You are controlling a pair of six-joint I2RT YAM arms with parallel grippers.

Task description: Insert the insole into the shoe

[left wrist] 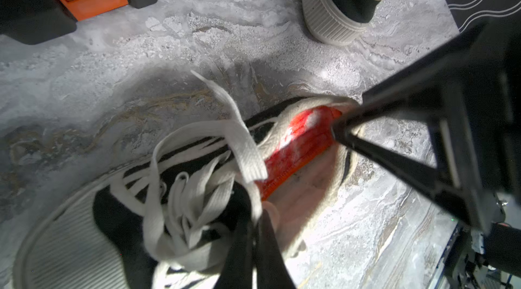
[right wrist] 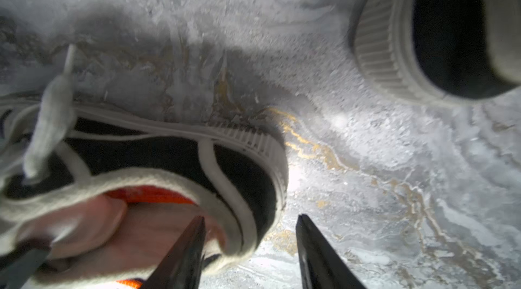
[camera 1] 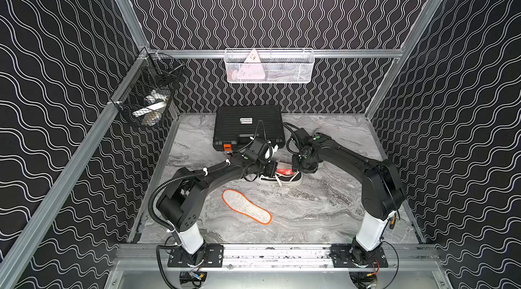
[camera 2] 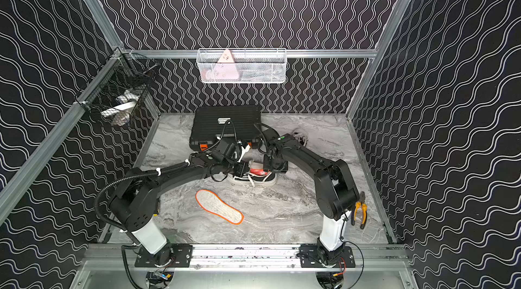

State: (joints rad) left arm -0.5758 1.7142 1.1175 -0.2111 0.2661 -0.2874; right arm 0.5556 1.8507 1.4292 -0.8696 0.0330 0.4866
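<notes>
A black canvas shoe [camera 1: 282, 179] with white laces lies mid-table, heel toward the right arm. An orange-red insole [left wrist: 298, 144] stands on edge inside it, along one wall. My left gripper [left wrist: 258, 214] is shut on the shoe's tongue [right wrist: 84, 217], whose pink underside is lifted. My right gripper [right wrist: 251, 217] is open at the heel, one finger inside the opening and one outside, with the heel collar [right wrist: 239, 217] between them. A second insole [camera 1: 246, 210], grey-white with an orange rim, lies flat on the table nearer the arm bases.
A second black shoe [left wrist: 338, 0] lies behind the right arm. A black tool case [camera 1: 248, 127] with orange latches sits at the back. Yellow-handled pliers [camera 2: 361, 211] lie by the right arm's base. A white basket [camera 1: 269, 66] and a black basket [camera 1: 146, 99] hang on the frame.
</notes>
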